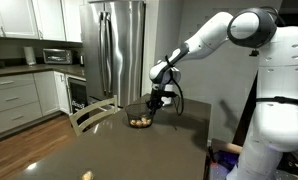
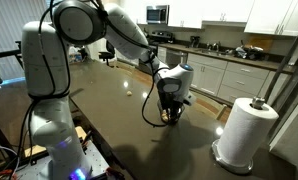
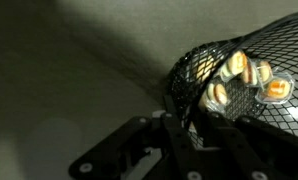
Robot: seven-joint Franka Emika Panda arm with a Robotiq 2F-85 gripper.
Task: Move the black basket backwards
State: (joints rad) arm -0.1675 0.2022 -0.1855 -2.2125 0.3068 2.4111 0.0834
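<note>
The black basket (image 3: pixel 204 62), a round bowl of thin black wire with tan-yellow lumps inside, fills the upper right of the wrist view. It stands on the dark table near the far edge in an exterior view (image 1: pixel 140 120) and under the wrist in the other exterior view (image 2: pixel 170 118). My gripper (image 3: pixel 189 125) comes down on the basket's near rim, its two fingers closing on the wire wall. It shows in both exterior views (image 1: pixel 157 104) (image 2: pixel 171 106). The fingertips are partly hidden by the mesh.
The dark table (image 1: pixel 139 150) carries a paper towel roll (image 2: pixel 244 130) near one corner and a small tan lump (image 1: pixel 87 176). A white chair back (image 1: pixel 94 115) stands at the table's far edge, with a steel fridge (image 1: pixel 114 50) and kitchen counters behind it.
</note>
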